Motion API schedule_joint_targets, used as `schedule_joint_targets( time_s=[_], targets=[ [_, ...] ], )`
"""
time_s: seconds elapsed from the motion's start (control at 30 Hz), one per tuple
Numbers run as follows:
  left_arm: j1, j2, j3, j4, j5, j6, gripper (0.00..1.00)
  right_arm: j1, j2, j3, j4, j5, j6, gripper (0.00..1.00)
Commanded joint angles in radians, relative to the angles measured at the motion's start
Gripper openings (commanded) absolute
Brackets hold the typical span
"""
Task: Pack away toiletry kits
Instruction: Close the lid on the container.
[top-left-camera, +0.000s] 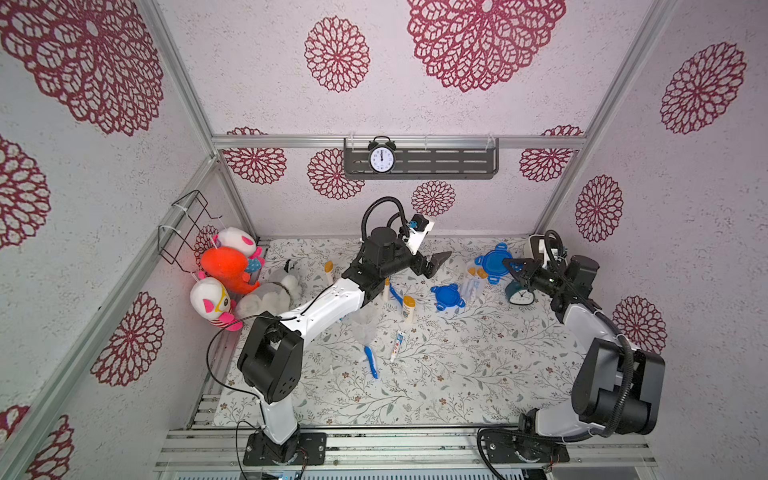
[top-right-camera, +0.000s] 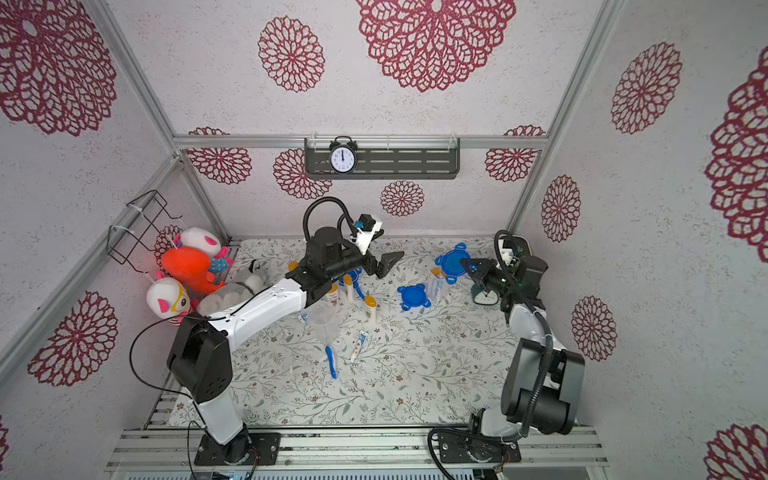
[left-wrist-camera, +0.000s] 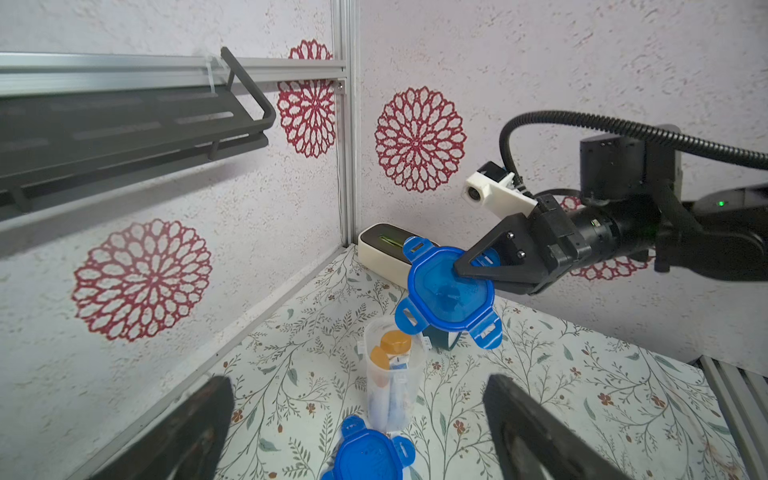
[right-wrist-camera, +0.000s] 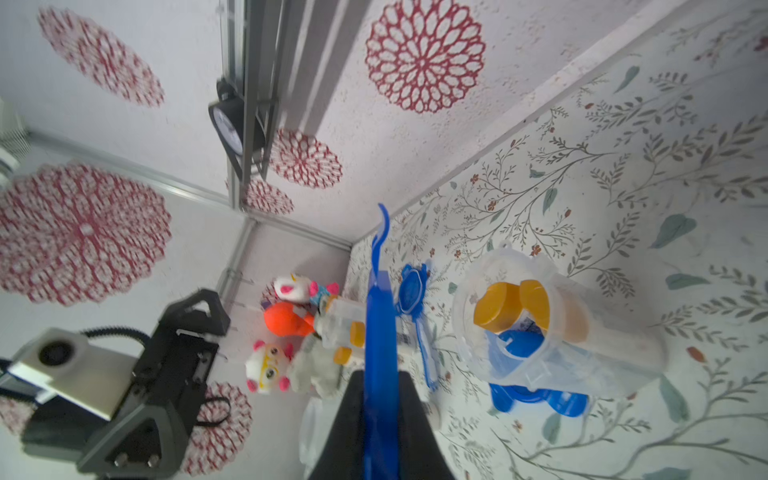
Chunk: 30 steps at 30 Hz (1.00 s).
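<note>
- In both top views my left pincer (top-left-camera: 436, 266) (top-right-camera: 386, 266) hangs over the back part of the table (top-left-camera: 457, 374). It is released, with nothing between its fingers.
- In the same views my right pincer (top-left-camera: 509, 264) (top-right-camera: 467, 264) is clenched on the edge of a blue lid (top-left-camera: 492, 262) and holds it in the air, near the open jar (top-left-camera: 473, 286). A second lid (top-left-camera: 448, 296) lies flat on the table just beside this jar. The green clock (top-left-camera: 519, 294) stands near, on the jar's other side.
- More to the front lie a bottle (top-left-camera: 409, 308), a toothpaste tube (top-left-camera: 397, 345) and a toothbrush (top-left-camera: 371, 361), each one apart. The plush toys (top-left-camera: 228, 274) are piled at the left wall.
- In the left wrist view my two left fingers (left-wrist-camera: 528, 419) stand wide apart and touch nothing. Farther away the jar (left-wrist-camera: 390, 374) stands upright with two orange caps inside, and the second lid (left-wrist-camera: 368, 453) is just beside it. The right pincer (left-wrist-camera: 478, 268) grips the blue lid (left-wrist-camera: 444, 286) by one side, and the lid is tilted.
- In the right wrist view the blue lid (right-wrist-camera: 379, 332) shows edge-on, pinched between my right fingers (right-wrist-camera: 345, 415). Near it the jar (right-wrist-camera: 561, 353) shows orange caps and something blue inside.
</note>
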Motion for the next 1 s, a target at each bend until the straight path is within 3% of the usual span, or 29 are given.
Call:
schedule_joint_targets(
  time_s=[0.0,0.1,0.43,0.67,0.97],
  targets=[
    [-0.007,0.035,0.048,-0.055,-0.024,-0.052,0.98,0.031,-0.021,-0.128,0.404,0.172,0.373,0.11],
    [-0.019,0.047,0.066,-0.060,-0.038,-0.055,0.98,0.082,-0.047,-0.174,0.422,0.295,0.433,0.11],
    [-0.035,0.185,0.228,-0.189,-0.130,-0.166,0.98,0.232,-0.107,-0.246,0.424,0.639,0.440,0.11],
    [-0.054,0.293,0.393,-0.304,-0.140,-0.200,0.98,0.294,-0.100,-0.263,0.437,0.756,0.453,0.11],
    [-0.060,0.431,0.596,-0.401,-0.110,-0.233,0.98,0.333,-0.025,-0.240,0.472,0.798,0.455,0.11]
  ],
)
